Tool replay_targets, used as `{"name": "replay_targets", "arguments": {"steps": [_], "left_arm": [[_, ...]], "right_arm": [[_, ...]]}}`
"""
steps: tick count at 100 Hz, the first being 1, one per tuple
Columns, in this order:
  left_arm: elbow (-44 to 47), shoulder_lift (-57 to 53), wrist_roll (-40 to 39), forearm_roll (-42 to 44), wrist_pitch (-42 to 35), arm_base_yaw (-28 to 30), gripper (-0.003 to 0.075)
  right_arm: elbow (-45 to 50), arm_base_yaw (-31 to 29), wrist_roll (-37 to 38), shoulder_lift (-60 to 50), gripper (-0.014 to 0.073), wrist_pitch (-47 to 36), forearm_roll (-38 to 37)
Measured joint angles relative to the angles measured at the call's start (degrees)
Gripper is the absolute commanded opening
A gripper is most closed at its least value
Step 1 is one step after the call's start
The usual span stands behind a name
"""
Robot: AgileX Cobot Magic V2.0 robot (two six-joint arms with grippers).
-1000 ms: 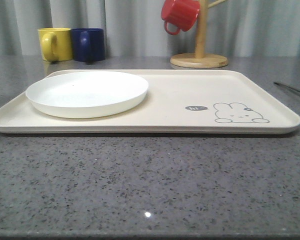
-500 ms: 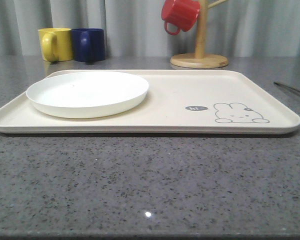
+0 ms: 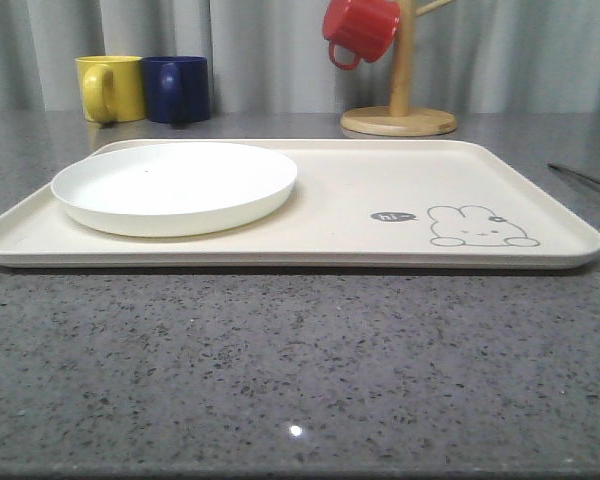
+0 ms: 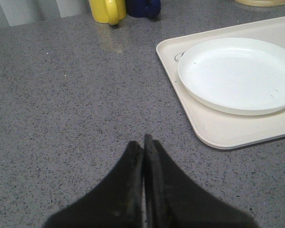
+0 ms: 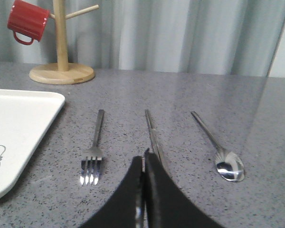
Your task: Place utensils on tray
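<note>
The cream tray (image 3: 380,185) with the rabbit drawing lies across the grey countertop. Three utensils lie side by side on the counter to the tray's (image 5: 14,118) right: a fork (image 5: 94,152), a knife and a spoon (image 5: 218,149). My right gripper (image 5: 144,154) is shut and hangs over the near end of the knife, which runs under its fingers. A thin utensil handle (image 3: 585,178) shows at the front view's right edge. My left gripper (image 4: 143,140) is shut and empty over bare counter, left of the tray's (image 4: 228,133) near corner.
A round white plate (image 3: 175,185) sits on the tray's left half. Yellow (image 3: 110,88) and blue (image 3: 176,88) mugs stand behind the tray at the left. A wooden mug tree (image 3: 400,110) with a red mug (image 3: 360,30) stands behind it at the right.
</note>
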Motion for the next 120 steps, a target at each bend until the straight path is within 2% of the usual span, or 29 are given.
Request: {"name": "replay_targets", "arguments": {"steps": [25,31,38,50,57,71,95,120], "left_arm": [[0.00,0.00,0.00,0.00,0.00,0.00,-0.0019],[0.00,0.00,0.00,0.00,0.00,0.00,-0.0019],[0.00,0.00,0.00,0.00,0.00,0.00,-0.0019],[0.00,0.00,0.00,0.00,0.00,0.00,-0.0019],[0.00,0.00,0.00,0.00,0.00,0.00,-0.0019],[0.00,0.00,0.00,0.00,0.00,0.00,-0.0019],[0.00,0.00,0.00,0.00,0.00,0.00,-0.0019],[0.00,0.00,0.00,0.00,0.00,0.00,-0.0019]], "right_arm": [[-14.57,0.00,0.00,15.00,-0.0066,17.74,-0.02],[-17.92,0.00,0.00,18.94,-0.0040,20.45,-0.02],[-21.29,0.00,0.00,23.95,0.0059,22.64,-0.02],[-26.38,0.00,0.00,32.28,0.0357,23.98,0.29],[-29.68,0.00,0.00,37.09,0.0463,24.53,1.26],[-37.61,0.12,0.00,46.57,0.0474,28.42,2.70],[-51.96,4.10,0.00,63.19,0.0474,41.04,4.38],[-61.65,7.29,0.00,78.49,0.0474,44.62,6.27]]}}
